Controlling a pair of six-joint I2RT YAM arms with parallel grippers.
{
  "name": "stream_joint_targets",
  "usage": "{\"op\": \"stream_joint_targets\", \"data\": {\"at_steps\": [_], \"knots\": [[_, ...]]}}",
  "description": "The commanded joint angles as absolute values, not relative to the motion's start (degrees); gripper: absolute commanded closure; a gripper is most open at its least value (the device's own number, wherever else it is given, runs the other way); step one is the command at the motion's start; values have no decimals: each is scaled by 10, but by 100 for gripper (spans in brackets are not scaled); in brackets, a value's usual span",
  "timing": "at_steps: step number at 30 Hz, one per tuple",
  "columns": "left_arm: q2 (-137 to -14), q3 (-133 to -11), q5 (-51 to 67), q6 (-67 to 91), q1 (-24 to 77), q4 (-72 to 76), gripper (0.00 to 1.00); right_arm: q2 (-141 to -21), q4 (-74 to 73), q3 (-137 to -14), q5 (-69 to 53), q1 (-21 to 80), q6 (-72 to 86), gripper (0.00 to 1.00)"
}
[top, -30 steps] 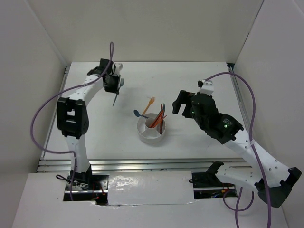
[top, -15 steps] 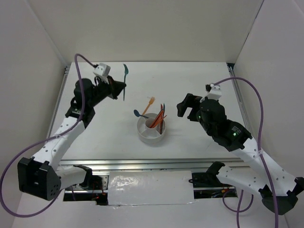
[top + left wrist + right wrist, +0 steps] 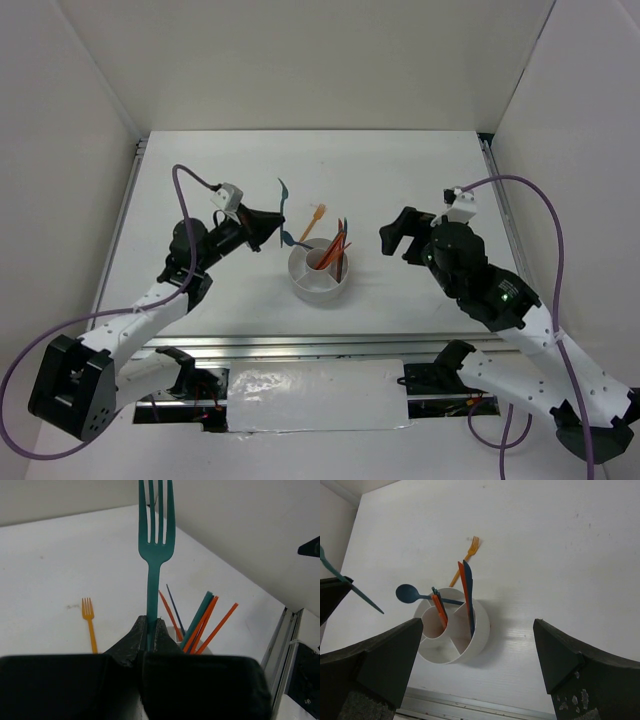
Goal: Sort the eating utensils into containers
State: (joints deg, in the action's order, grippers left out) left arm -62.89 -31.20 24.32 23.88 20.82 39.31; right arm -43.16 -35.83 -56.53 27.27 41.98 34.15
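Surface: bare white tabletop (image 3: 400,170), closed in by plain white walls (image 3: 320,60) at the left, back and right.
Holder: round white holder (image 3: 320,288) stands mid-tabletop, between the two arms.
Left wrist only: the teal fork (image 3: 155,540) has its tines up, with orange and teal chopsticks (image 3: 205,620) fanning out behind it.
Right wrist only: the holder's inner dividing walls, and the blue spoon (image 3: 407,593) with its bowl out over the rim.
Loose piece: the orange fork (image 3: 315,218) lies flat just behind the holder.
Left arm: raised and stretched toward the holder; left pincer (image 3: 266,227) is clamped on the teal fork's handle.
Right arm: raised and angled at the holder; right pincer (image 3: 398,238) has its fingers (image 3: 390,660) wide apart, gripping nothing.
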Motion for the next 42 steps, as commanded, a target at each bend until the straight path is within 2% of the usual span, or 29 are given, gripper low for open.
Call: {"op": "stream_joint_targets", "data": {"at_steps": [1, 10, 22, 32, 36, 40, 42], "knots": [[-607, -315, 238, 219, 220, 472, 100, -412, -364, -560, 287, 419, 351, 0], [-657, -245, 221, 237, 261, 633, 100, -421, -363, -557, 274, 419, 352, 0], [-723, -217, 191, 203, 278, 675, 100, -413, -369, -557, 278, 419, 354, 0], [-781, -207, 221, 220, 276, 729, 100, -418, -374, -567, 272, 419, 355, 0], [-803, -202, 225, 225, 277, 741, 93, -413, -375, -565, 276, 419, 354, 0], [-806, -199, 229, 228, 278, 735, 90, -417, -381, -568, 279, 419, 353, 0], [-804, -194, 228, 226, 279, 733, 85, -417, -381, -568, 277, 419, 352, 0]]}}
